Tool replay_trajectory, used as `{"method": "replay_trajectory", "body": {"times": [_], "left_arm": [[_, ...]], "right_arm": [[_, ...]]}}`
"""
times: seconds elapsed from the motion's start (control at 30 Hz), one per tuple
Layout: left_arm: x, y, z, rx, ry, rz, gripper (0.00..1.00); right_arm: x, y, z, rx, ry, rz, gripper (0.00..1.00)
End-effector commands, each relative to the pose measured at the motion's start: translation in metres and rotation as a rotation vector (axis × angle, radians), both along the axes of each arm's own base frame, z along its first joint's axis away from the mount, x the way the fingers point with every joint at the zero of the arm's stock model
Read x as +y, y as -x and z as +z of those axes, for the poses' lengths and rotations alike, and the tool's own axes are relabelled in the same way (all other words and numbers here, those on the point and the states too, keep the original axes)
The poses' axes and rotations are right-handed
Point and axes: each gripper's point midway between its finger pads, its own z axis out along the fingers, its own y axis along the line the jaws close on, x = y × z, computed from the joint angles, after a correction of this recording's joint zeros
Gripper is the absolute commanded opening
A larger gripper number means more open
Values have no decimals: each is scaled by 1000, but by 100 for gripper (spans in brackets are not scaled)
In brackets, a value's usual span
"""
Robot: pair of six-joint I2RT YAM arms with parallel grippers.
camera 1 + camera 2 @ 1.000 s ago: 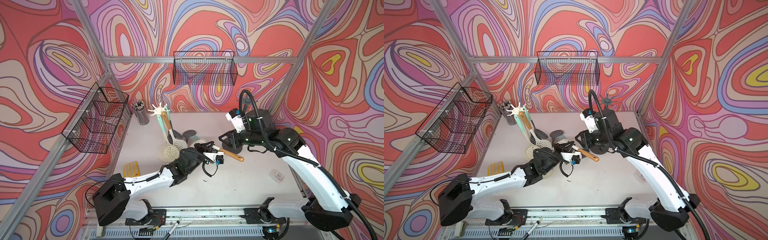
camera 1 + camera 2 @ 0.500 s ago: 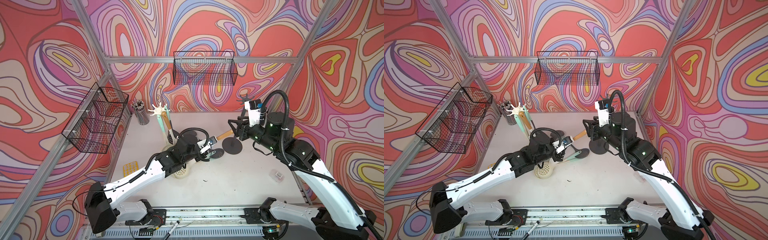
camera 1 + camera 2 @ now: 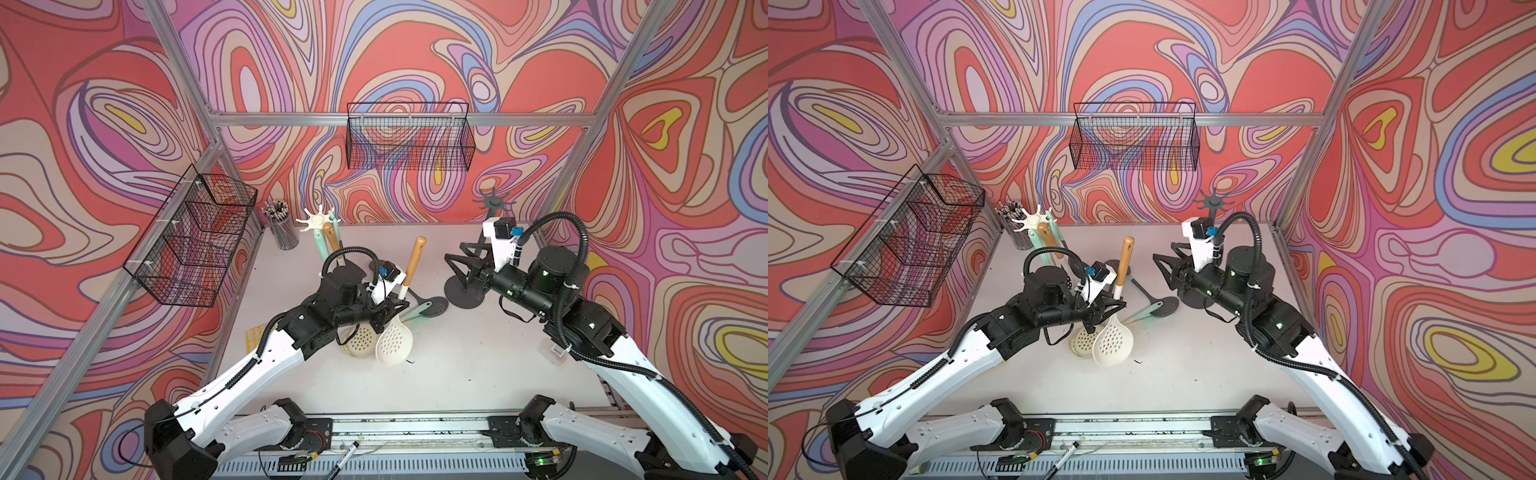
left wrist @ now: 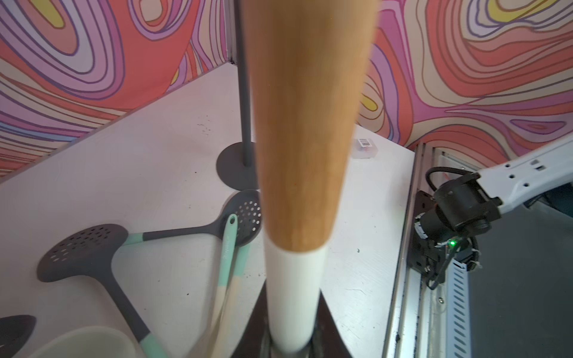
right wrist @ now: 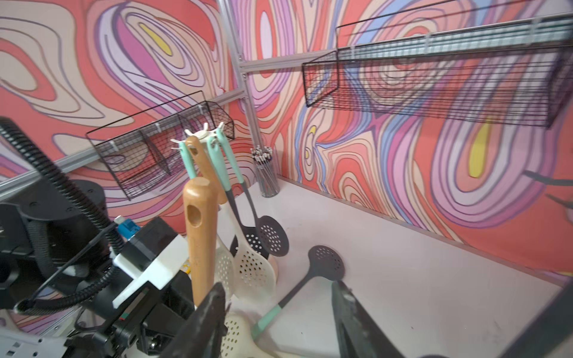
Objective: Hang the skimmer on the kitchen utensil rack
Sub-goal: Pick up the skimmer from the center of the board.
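While gripped at its neck by the left jaws, the skimmer (image 3: pixel 411 264) is held upright.
The right jaws are spread empty toward its handle, beside the dark rack (image 3: pixel 493 203).

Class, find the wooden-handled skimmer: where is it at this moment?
In both top views the wooden-handled skimmer stands upright mid-table, gripped by the left pincer, its handle up; a dark skimmer lies just beside it, toward the dark rack.

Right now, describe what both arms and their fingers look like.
The left arm and right arm have white shells with black joints and motor housings. A black corrugated hose loops over each wrist, beside a white camera bracket carrying a blue connector. The fingers are black and wedge-shaped.
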Motion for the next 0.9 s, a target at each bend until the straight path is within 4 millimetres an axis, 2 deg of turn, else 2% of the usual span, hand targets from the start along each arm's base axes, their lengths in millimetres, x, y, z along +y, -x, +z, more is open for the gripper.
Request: {"method": "replay_trajectory", "body": {"times": [0.0,0.2,0.37,0.73,0.87], "left_arm": [[-5,17,30,29,142,-78,2],[2,27,52,44,231,-130,2],[7,31,54,57,246,-152,2],[12,37,57,84,268,-202,2],[9,32,58,72,277,-207,2]], "right_arm": [[28,21,5,-60,-51,210,55],[48,30,-20,-25,-82,350,54],[63,33,-37,14,-127,445,52],[89,40,-33,21,-201,597,52],[97,41,-31,24,-207,625,51]]}}
